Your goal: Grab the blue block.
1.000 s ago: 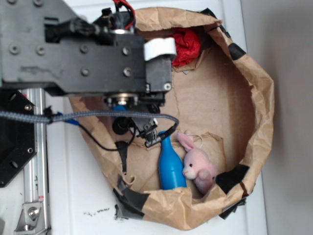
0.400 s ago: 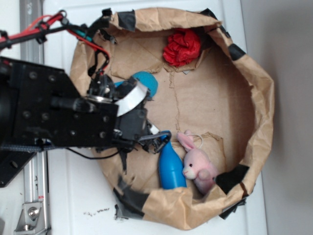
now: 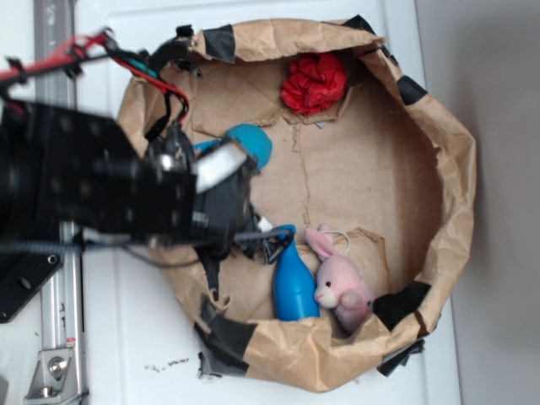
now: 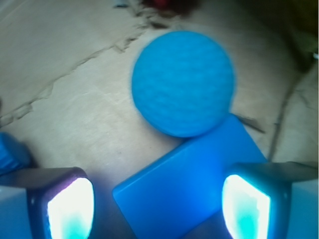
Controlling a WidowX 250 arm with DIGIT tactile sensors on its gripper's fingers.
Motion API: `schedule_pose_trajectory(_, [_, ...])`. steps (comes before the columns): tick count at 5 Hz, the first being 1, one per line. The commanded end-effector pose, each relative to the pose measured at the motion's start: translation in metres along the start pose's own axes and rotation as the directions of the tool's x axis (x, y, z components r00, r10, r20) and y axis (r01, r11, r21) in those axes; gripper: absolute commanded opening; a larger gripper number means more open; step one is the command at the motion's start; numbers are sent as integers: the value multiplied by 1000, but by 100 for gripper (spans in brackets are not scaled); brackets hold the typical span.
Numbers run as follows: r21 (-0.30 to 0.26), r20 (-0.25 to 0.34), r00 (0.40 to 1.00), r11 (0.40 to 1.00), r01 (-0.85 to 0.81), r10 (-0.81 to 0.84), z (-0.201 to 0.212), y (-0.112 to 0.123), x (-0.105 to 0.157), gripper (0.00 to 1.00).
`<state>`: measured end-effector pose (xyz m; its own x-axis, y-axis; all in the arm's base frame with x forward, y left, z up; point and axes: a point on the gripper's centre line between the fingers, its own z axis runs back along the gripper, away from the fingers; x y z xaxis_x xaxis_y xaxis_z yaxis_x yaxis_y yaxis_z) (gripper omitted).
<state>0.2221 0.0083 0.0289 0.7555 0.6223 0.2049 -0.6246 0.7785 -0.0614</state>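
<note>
Gripper (image 4: 158, 206) open, pads astride block (image 4: 187, 181) at lower centre of wrist frame; descend straight, close on flat faces, avoid nudging ball (image 4: 183, 82) touching its upper edge.

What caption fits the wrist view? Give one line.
Open end effector straddling the blue block, teal ball just beyond.

White surface (image 3: 135, 337) with some small dark specks near its front edge, and a plain grey wall (image 3: 498, 202) just to the right of it.
</note>
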Motion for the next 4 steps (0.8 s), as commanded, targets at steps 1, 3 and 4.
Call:
schedule_pose_trajectory(1, [-78,16,1000,997,-10,11,-19,-7,26,100])
schedule_pose_trajectory(3, [-112,16,995,989,95,-94,-11,-15,23,100])
schedule_pose_trajectory(4, [-143,40,990,980,138,-133,3,-13,23,100])
